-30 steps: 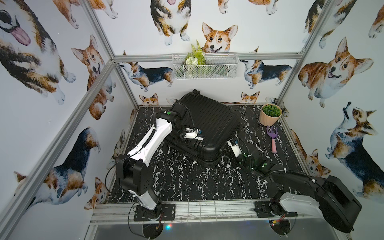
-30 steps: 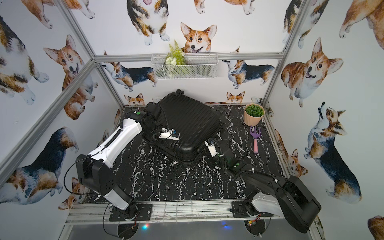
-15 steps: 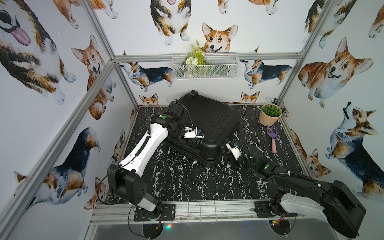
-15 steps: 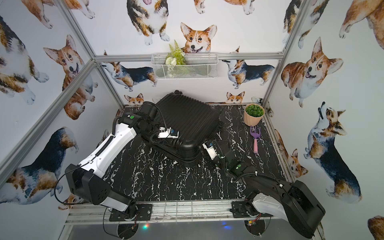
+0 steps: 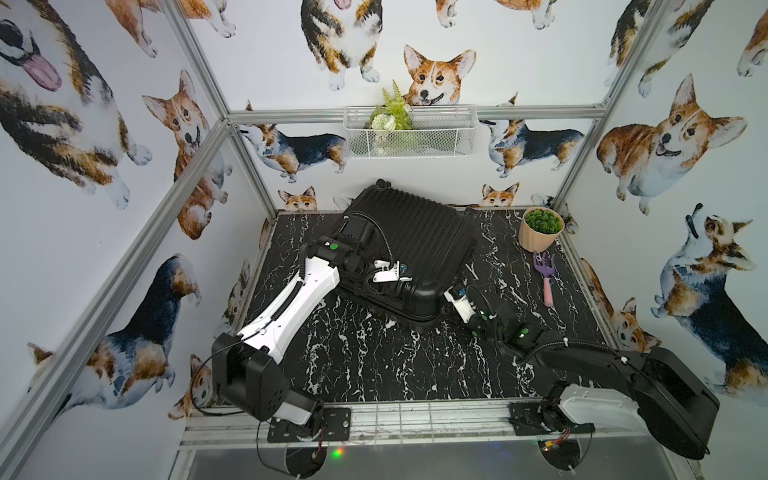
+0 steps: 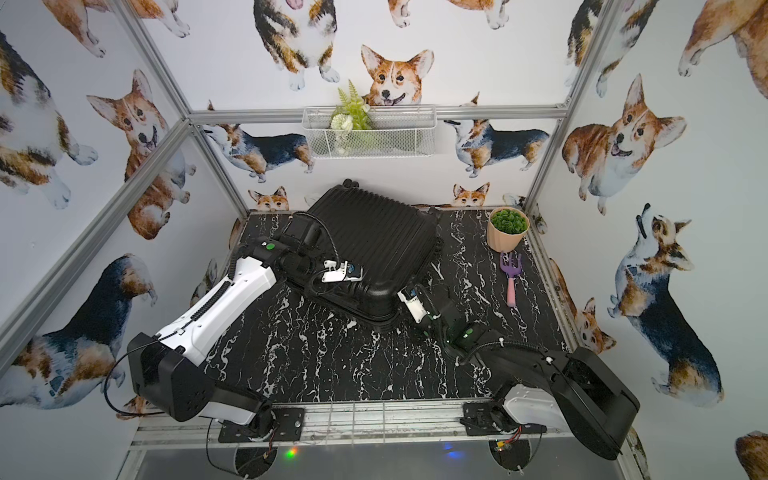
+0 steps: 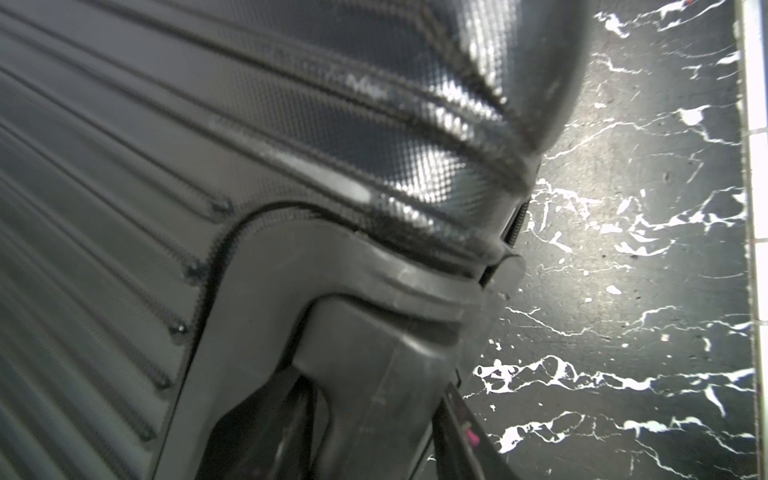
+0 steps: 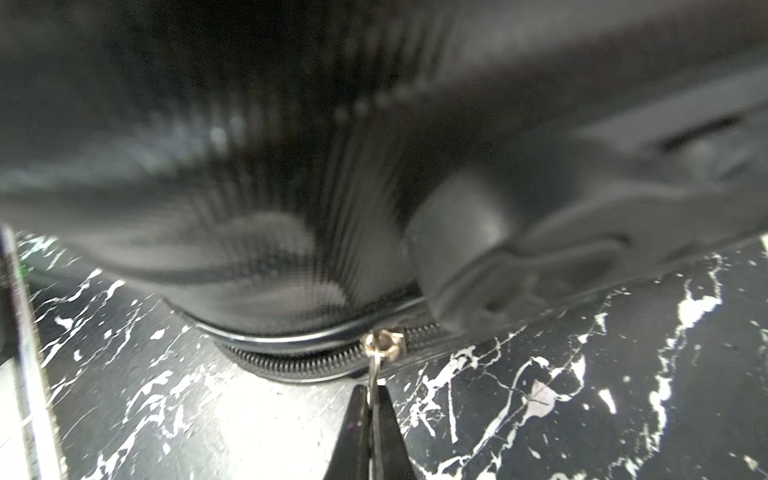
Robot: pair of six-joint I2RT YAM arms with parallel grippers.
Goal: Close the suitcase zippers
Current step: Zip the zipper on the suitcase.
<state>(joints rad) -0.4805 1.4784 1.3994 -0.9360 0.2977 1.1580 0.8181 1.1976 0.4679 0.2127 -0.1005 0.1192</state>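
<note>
- I see the suitcase lying flat with its shells together, set diagonally toward the back of the marbled surface. Both top views show it.
- My right jaws are clenched on the metal pull of the zipper, at the case's near corner, low by the surface.
- My left jaws sit at the case's near edge by a moulded black fitting; I cannot tell whether they grip it.
- A potted plant and a purple hand rake stand well apart from the case, on the right arm's side.
</note>
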